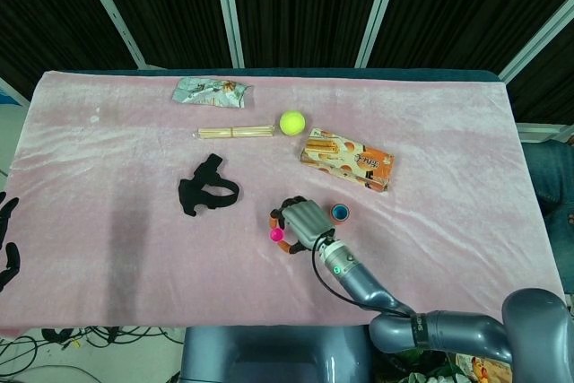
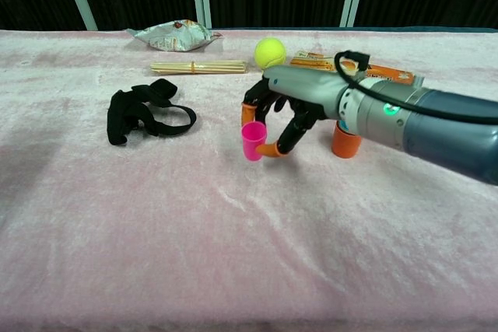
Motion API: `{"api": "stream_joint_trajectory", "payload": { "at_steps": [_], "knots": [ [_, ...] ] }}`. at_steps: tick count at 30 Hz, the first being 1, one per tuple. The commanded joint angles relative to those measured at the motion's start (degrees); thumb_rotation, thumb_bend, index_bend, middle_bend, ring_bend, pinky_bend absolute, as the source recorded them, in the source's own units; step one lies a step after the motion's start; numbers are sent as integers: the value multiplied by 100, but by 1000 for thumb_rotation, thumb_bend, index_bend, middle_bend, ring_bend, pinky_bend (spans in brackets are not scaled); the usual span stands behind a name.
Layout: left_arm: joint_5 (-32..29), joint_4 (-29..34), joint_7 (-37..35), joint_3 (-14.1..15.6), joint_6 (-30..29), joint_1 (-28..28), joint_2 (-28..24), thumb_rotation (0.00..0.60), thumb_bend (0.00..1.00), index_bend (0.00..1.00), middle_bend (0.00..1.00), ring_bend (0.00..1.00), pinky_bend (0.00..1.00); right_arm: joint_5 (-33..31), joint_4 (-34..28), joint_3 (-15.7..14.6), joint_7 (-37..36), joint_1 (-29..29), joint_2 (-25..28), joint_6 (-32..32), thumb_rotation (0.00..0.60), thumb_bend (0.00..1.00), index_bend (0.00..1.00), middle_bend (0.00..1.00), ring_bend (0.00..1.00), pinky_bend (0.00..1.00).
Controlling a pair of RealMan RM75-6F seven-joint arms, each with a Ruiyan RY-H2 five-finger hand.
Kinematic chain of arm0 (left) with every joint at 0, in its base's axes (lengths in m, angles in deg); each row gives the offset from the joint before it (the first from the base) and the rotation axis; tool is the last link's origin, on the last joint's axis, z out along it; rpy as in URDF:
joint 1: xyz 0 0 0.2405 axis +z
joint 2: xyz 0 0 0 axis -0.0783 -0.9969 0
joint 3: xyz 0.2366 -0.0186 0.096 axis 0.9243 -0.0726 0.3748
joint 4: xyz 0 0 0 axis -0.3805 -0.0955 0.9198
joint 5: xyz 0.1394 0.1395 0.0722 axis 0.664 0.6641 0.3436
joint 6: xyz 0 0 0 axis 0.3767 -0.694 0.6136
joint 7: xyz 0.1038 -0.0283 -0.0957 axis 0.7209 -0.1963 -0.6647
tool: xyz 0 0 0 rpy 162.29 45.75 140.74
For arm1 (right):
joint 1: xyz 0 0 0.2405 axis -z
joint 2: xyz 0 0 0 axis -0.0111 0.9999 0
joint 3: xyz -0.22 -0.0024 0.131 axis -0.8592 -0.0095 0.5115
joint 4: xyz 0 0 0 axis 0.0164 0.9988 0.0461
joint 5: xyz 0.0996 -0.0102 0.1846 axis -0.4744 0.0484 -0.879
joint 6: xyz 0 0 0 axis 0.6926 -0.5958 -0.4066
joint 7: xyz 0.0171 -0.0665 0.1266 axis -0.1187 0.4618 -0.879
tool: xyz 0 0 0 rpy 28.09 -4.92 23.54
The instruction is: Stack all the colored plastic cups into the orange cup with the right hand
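The right hand (image 2: 284, 118) pinches the pink cup (image 2: 254, 141) upright between its orange fingertips (image 2: 268, 150), clear of the pink tablecloth (image 2: 156, 223); the orange cup (image 2: 345, 138) stands just beside the wrist, a blue cup nested inside. The left hand (image 1: 7, 239) shows at the frame's edge, fingers spread.

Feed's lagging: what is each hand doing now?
Right hand: holding the pink cup.
Left hand: only at the frame edge, still and empty.

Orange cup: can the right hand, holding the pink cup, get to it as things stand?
Probably yes. The right hand holds the pink cup just beside the orange cup, and nothing lies between them.
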State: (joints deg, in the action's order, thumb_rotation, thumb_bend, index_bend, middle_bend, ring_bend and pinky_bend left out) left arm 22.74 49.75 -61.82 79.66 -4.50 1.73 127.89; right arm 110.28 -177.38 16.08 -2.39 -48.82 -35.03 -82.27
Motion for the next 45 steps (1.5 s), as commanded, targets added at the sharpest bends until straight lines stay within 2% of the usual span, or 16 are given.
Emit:
{"api": "stream_joint_trajectory", "payload": {
  "at_steps": [1, 7, 14, 19, 35, 39, 41, 45],
  "knots": [
    [-5, 5, 1, 4, 6, 2, 2, 600, 698, 66, 11, 0, 31, -205, -468, 127, 88, 103, 631, -70, 600, 295, 538, 487, 249, 207],
    [7, 15, 31, 11, 12, -3, 5, 600, 698, 66, 11, 0, 31, -513, -823, 59, 227, 213, 1398, -26, 600, 295, 538, 483, 249, 207],
    [10, 28, 45, 5, -18, 7, 3, 600, 698, 66, 11, 0, 31, -670, -822, -182, 304, 315, 1792, 89, 600, 296, 538, 480, 249, 207],
    [0, 33, 83, 4, -25, 12, 14, 600, 698, 66, 11, 0, 31, -681, -761, -256, 152, 369, 1859, 174, 600, 297, 538, 480, 249, 207],
    [-46, 15, 102, -9, -4, 8, 18, 600, 699, 66, 11, 0, 31, -488, -249, -334, -240, 357, 1609, 275, 600, 298, 538, 480, 249, 207],
    [-61, 22, 105, -15, -11, 13, 15, 600, 699, 66, 11, 0, 31, -470, -158, -365, -319, 358, 1541, 315, 600, 298, 534, 448, 246, 207],
    [-54, 22, 111, -10, -9, 13, 14, 600, 698, 66, 11, 0, 31, -464, -124, -385, -335, 359, 1511, 321, 600, 281, 479, 398, 236, 207],
    [-52, 21, 118, -10, -6, 10, 16, 600, 699, 66, 11, 0, 31, -450, -165, -375, -350, 376, 1503, 246, 600, 200, 228, 214, 195, 207]
  ]
}}
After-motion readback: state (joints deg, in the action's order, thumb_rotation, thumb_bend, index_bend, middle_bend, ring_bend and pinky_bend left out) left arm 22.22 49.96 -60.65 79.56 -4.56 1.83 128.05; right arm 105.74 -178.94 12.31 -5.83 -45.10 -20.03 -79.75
